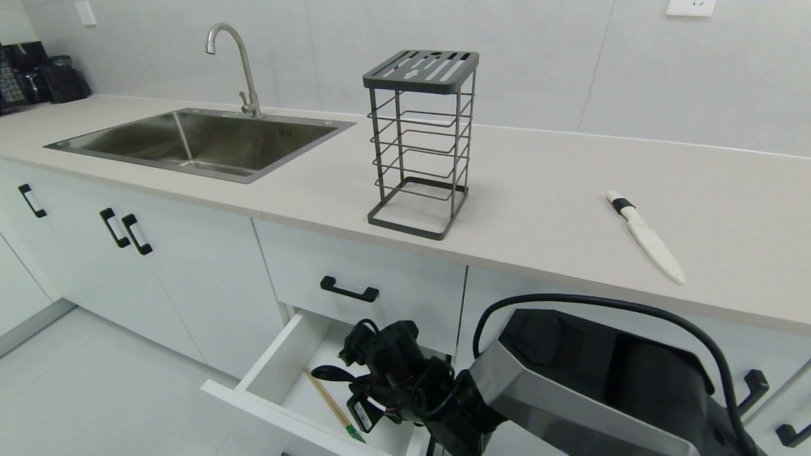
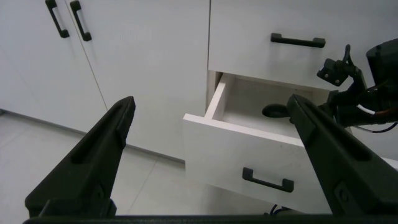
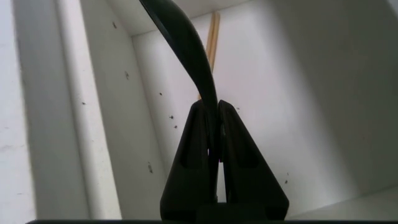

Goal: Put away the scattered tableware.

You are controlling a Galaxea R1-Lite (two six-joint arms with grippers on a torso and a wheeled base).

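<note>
Black spoon (image 3: 186, 50) above chopsticks (image 1: 326, 399) lying in drawer (image 1: 269, 367); white knife (image 1: 645, 237) on counter (image 1: 538, 209).

Spoon (image 3: 186, 50) black, above white drawer (image 1: 266, 367); chopsticks (image 1: 329, 402) inside drawer tan, green-tipped. Knife (image 1: 643, 237) cream, black band; counter (image 1: 538, 209) plain beige.

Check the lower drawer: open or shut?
Open: the drawer is pulled well out, chopsticks lie visible inside, and the right tool holds a black spoon over it.

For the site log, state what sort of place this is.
Most likely a kitchen: a steel sink with a faucet set in the countertop, a knife lying on it, cabinet drawers below.
</note>
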